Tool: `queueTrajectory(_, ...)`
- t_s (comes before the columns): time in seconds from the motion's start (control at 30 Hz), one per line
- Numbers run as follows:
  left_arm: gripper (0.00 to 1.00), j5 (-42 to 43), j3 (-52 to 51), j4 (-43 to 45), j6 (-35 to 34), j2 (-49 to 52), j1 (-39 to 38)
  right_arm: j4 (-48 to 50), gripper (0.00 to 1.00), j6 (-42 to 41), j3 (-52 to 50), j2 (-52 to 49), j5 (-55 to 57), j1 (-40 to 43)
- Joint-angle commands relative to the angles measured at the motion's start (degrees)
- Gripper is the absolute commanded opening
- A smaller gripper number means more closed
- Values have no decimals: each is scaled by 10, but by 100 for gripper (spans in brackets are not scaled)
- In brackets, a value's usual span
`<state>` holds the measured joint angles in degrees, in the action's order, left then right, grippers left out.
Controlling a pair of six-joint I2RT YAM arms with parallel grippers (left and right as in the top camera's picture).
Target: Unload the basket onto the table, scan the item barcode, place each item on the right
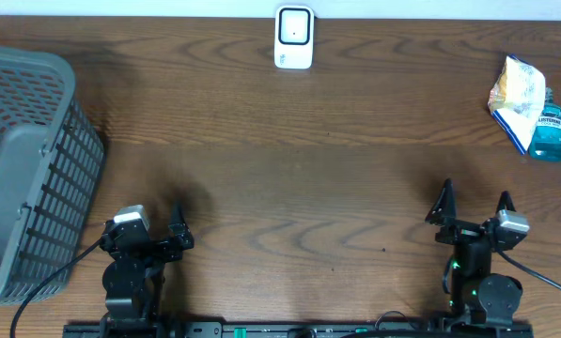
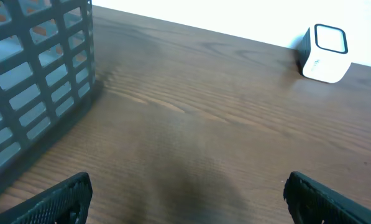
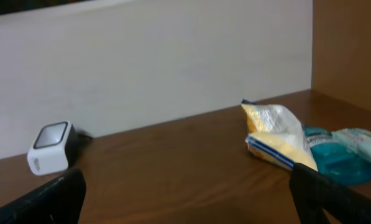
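Left hand [image 2: 188,204] near grey basket [image 2: 36,81]

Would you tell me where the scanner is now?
Overhead, the scanner stands centred at the table's far edge, basket to its left, snack bag to its right.

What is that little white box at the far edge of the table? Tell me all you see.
The small white rounded plastic box stands at the middle of the far edge of the brown wooden table, close to the pale wall. Its upper face bears a dark-rimmed square window. Only the table touches it.
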<state>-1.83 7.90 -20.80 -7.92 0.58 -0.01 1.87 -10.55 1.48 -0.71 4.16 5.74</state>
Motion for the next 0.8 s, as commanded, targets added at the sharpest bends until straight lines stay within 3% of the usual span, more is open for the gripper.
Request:
queueTrajectory(0.0,98,-1,-1,0,-5,-3,3,-34,99,-14,-12,4,7,-11)
queueTrajectory(0.77,98,-1,-1,0,-5,-3,3,-57,99,-14,-12,4,0,-30)
